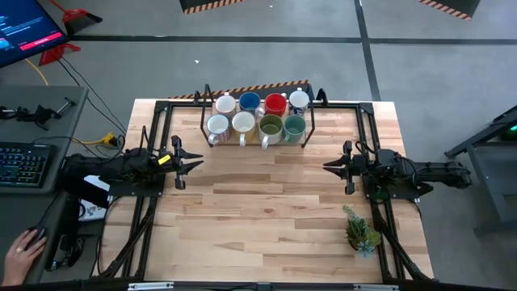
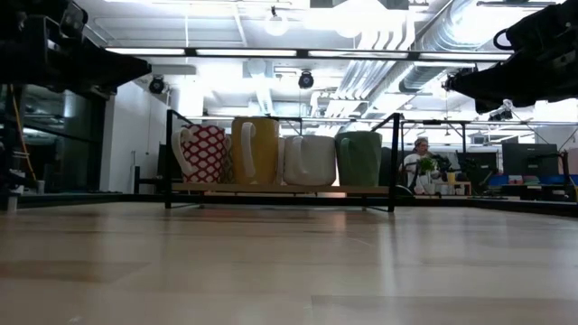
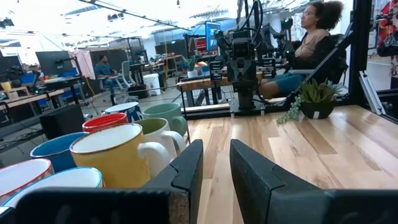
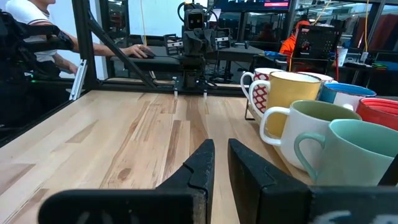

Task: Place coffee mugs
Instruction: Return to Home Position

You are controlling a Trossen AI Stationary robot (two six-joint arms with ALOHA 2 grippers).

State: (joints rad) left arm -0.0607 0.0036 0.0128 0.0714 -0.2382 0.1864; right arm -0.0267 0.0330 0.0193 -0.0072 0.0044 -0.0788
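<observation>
**Counter seen from above, with both arms parked.** Eight coffee mugs stand upright on a black-framed shelf at the counter's 12 o'clock edge. They form two rows of four, packed side by side.

- **Far row, from the 9 o'clock end to the 3 o'clock end:** white mug, blue mug, red mug, second white mug.
- **Near row, same order, as the low view shows it:** red-patterned mug, yellow mug, cream mug with an olive inside, teal mug.

The left pincer hangs over the counter at 9 o'clock and points toward 3 o'clock. Its fingers are a narrow gap apart and hold nothing.

The right pincer mirrors it at 3 o'clock and points toward 9 o'clock. Its fingers also stand slightly apart and empty.

Both pincers are well apart from the shelf and from each other.

A small potted plant sits between 4 and 5 o'clock, near the right arm's base. A person's hand rests on a mouse at a desk beyond the counter's 9 o'clock side.
</observation>
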